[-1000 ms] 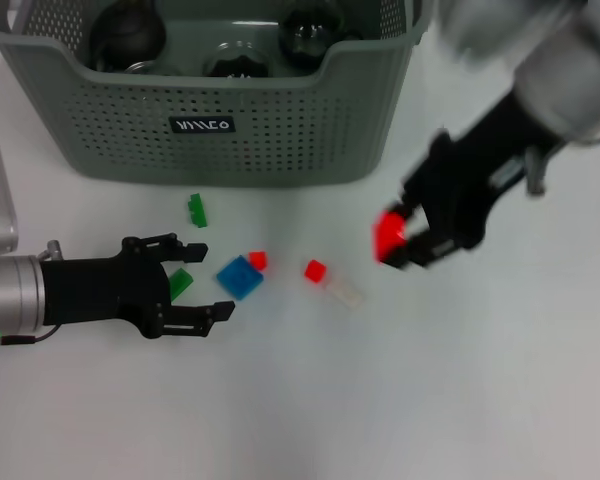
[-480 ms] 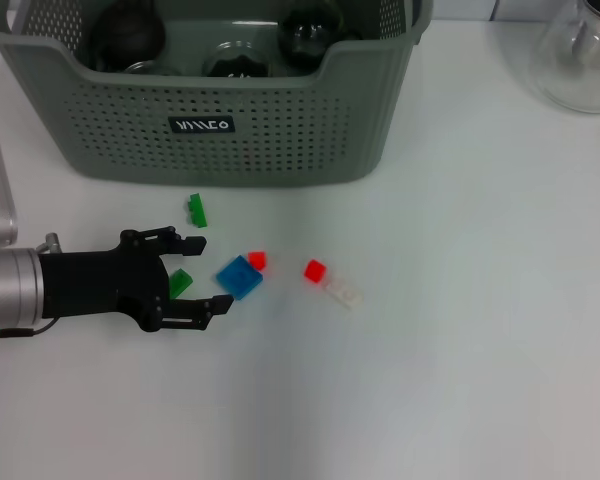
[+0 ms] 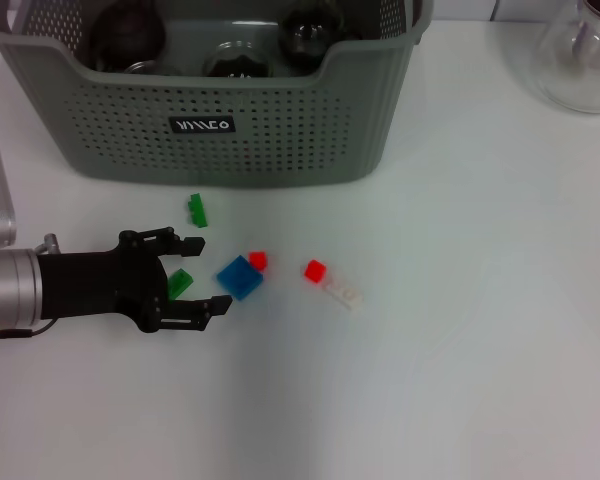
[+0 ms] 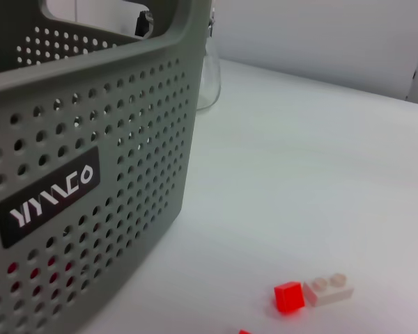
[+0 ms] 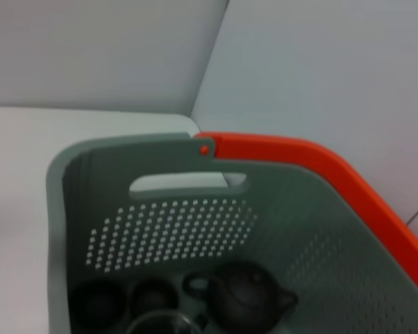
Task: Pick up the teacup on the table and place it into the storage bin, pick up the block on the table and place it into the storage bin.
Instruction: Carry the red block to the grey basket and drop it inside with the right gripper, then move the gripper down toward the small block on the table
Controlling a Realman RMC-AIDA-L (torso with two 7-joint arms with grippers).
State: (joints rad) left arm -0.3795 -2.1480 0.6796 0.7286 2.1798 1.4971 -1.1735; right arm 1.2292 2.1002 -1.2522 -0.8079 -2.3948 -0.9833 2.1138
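Head view: left pincer (image 3: 202, 277) lies low on the white worktop (image 3: 460, 330), fingers spread, empty, a green block (image 3: 180, 283) between them. Blue block (image 3: 239, 277) just beside; storage bin (image 3: 280, 130) beyond, dark teaware inside

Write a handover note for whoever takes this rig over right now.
Left hand: open, low over the table, fingers either side of a green block, nothing held.
Right hand: out of the head view; its wrist camera looks down into the storage bin.
Done: dark tea ware lies in the bin.
Left: second green block, blue block, two red blocks, clear block on the table.
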